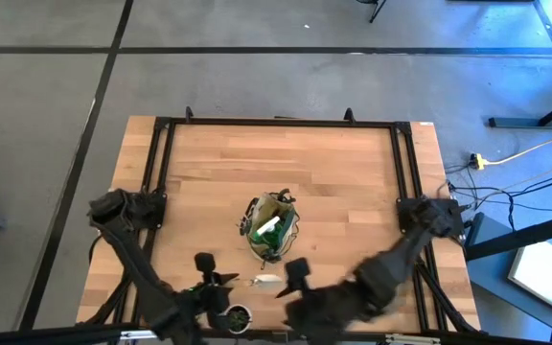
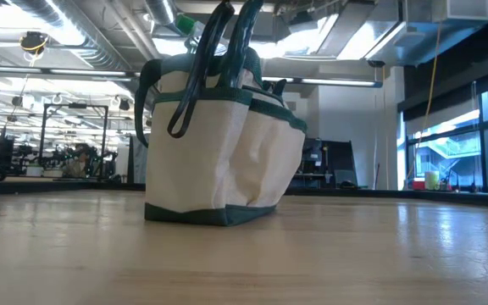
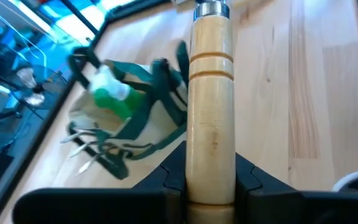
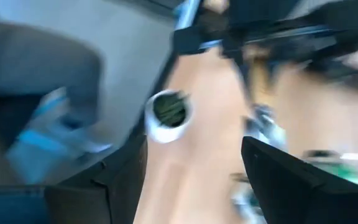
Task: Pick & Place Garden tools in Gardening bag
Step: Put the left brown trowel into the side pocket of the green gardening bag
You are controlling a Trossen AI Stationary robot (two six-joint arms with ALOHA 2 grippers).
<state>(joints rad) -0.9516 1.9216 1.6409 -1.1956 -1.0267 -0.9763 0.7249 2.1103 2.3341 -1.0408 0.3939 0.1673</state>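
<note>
The gardening bag (image 1: 268, 228) stands on its base mid-table, and it also shows in the low view (image 2: 223, 144). A green spray bottle (image 3: 114, 99) and metal tools (image 3: 82, 140) stick out of its mouth. My left gripper (image 1: 220, 279) is near the table's near edge, shut on a wooden-handled trowel (image 1: 268, 281). My right gripper (image 1: 295, 278) is just right of the trowel's blade, open and empty; its fingers (image 4: 291, 180) show in the right wrist view. My left gripper pinches the trowel's wooden handle (image 3: 211, 155) between its two fingers, near the handle's free end. The fingers point roughly toward the table's right and lie along the handle. The metal end (image 3: 211, 9) points away from the gripper.
A small round pot with a green plant (image 1: 240, 316) stands at the near edge between the two arms, and it also shows in the right wrist view (image 4: 169, 115). A black frame (image 1: 276, 123) runs along the table's far and side edges. Bare wood lies beyond the bag.
</note>
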